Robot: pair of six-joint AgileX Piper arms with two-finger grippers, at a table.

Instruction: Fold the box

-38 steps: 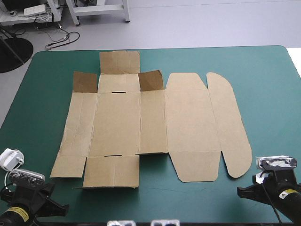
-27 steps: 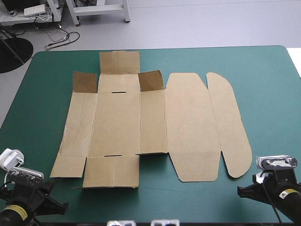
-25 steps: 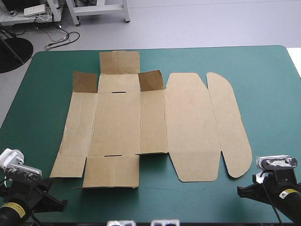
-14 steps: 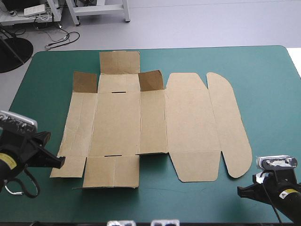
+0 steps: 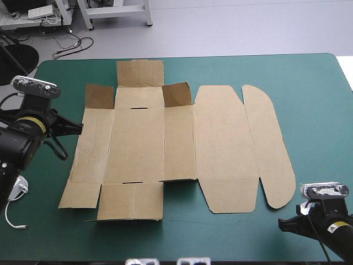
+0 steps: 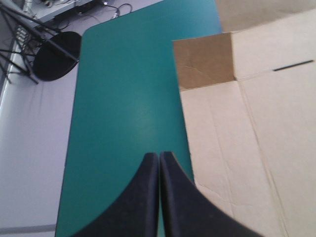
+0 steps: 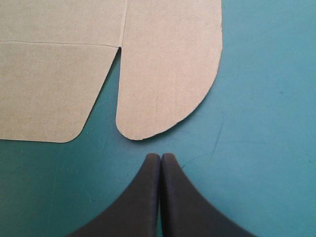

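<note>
- box (image 5: 182,146): flat, mid-table (image 5: 309,83); long axis runs left to right, rounded end toward the right edge.
- left gripper (image 6: 159,157): fingers pressed together, empty, just beside the box's left edge.
- right gripper (image 7: 160,158): fingers pressed together, empty, near-right corner, just short of the rounded end.

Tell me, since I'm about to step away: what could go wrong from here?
1. The left gripper is shut beside the left edge of the flat box; pushing in shut might slide the unheld sheet.
2. The right gripper, also shut, points at the rounded flap and might shove it.
</note>
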